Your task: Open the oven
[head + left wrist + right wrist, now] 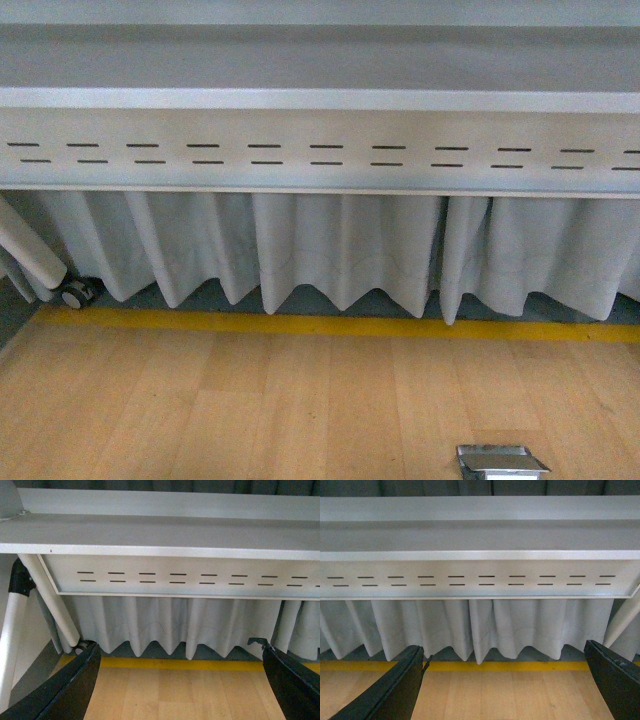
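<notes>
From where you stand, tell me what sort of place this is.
Probably a lab or workroom: a grey table's slotted metal panel, a pleated white curtain below it, and wood flooring marked with a yellow line.

A slotted grey panel [320, 150] is seen above a pleated white curtain [340, 250]; a yellow stripe [330, 325] is laid along the wooden floor [250, 410].

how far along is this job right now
Nothing looks done: no oven shows in any view, only a table edge, curtain and floor. Nothing in hand: left tool and right tool are open and empty. The whole opening is left.
</notes>
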You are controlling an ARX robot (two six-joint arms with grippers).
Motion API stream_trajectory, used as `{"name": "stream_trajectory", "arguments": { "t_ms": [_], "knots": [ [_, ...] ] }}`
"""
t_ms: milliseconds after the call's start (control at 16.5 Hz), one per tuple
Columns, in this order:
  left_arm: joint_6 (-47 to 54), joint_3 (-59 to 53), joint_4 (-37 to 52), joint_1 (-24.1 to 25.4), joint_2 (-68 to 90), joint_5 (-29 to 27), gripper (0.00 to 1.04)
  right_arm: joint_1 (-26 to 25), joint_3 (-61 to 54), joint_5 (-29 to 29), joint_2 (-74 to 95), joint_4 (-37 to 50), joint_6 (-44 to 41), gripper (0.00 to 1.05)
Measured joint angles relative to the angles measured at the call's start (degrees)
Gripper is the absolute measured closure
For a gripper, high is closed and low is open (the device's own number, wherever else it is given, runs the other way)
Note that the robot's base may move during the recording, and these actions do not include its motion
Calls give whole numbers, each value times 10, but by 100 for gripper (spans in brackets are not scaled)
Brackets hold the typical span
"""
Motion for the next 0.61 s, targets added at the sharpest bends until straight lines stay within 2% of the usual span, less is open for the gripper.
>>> {"name": "stream_trajectory", "arguments": {
  "t_ms": [605],
  "knots": [
    [0,0,0,0,0,0,7,0,0,0,0,0,0,6]
  ]
}}
